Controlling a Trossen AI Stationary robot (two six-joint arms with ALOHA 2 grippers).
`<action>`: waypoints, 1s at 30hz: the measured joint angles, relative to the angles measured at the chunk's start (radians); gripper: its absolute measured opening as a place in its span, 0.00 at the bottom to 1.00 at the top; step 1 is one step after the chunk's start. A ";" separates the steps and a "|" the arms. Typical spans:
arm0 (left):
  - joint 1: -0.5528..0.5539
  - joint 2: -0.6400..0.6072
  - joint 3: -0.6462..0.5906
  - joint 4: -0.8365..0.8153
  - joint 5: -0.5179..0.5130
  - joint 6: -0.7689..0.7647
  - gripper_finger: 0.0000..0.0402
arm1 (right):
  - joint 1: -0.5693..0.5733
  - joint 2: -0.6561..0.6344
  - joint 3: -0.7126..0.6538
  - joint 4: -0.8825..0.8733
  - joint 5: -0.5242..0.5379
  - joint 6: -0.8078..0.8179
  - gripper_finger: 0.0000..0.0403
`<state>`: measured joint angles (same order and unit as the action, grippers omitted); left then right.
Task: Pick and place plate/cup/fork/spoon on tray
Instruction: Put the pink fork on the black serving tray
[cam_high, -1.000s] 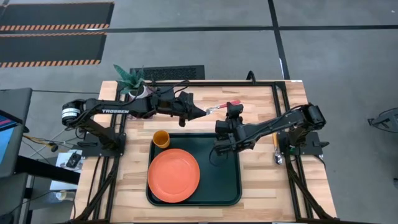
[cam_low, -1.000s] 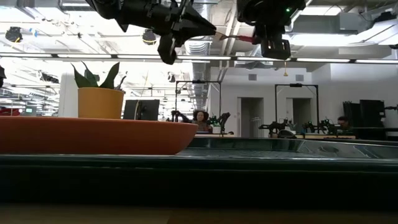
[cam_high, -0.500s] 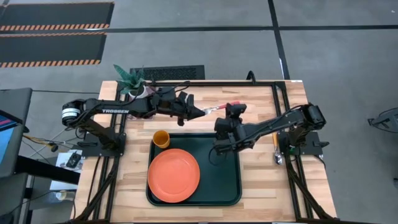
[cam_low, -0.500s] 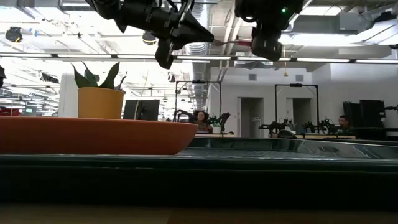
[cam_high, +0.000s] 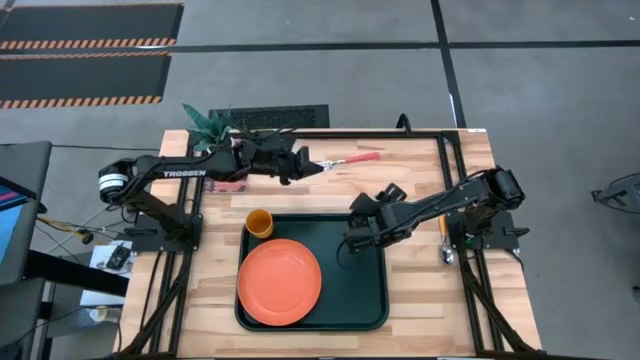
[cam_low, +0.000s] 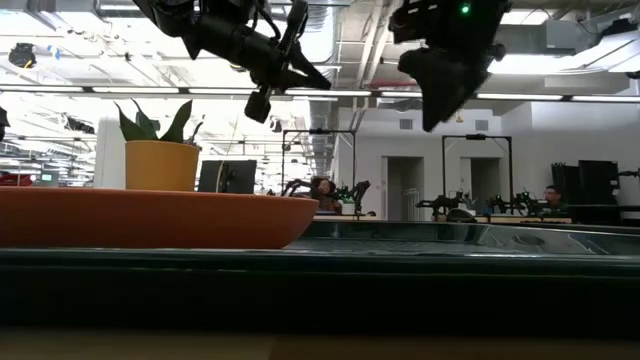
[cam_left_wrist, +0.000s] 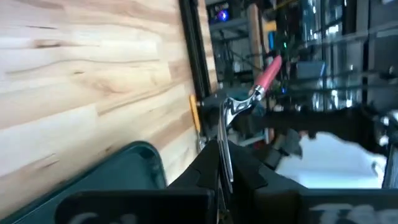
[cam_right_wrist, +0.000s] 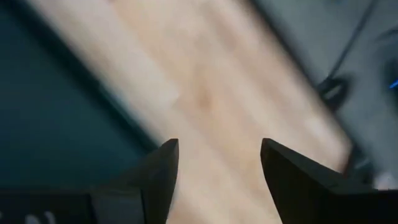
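The fork (cam_high: 345, 160) sits upper centre of the high view, above the wooden table (cam_high: 420, 300), pinched at its metal end by the left gripper (cam_high: 312, 166), pink handle pointing right. Lower right of it, the right gripper (cam_high: 385, 193) hangs spread, holding nothing. Below lies the tray (cam_high: 365, 290) bearing the plate (cam_high: 280, 282) and cup (cam_high: 259, 221).

Orange plate (cam_high: 279, 281), orange-yellow cup (cam_high: 259, 222), dark green-black tray (cam_high: 368, 283), fork (cam_high: 349, 160) with red-pink handle and silver tines, pale wood-grain counter (cam_high: 430, 290).
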<state>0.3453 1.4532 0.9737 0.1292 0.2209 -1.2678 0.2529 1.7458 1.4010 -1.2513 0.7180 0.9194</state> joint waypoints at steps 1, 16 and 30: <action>0.002 0.000 0.000 -0.008 0.008 0.019 0.00 | 0.004 0.000 0.000 0.007 -0.069 0.008 0.63; 0.002 0.001 0.000 -0.188 0.065 0.258 0.00 | 0.044 -0.319 -0.001 0.275 -0.615 -0.217 0.56; -0.091 0.076 0.297 -0.702 0.038 0.681 0.00 | 0.116 -0.751 0.001 0.162 -0.249 -0.131 0.52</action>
<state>0.2539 1.5295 1.2712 -0.5724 0.2587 -0.5872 0.3690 0.9949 1.4017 -1.0890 0.4693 0.7884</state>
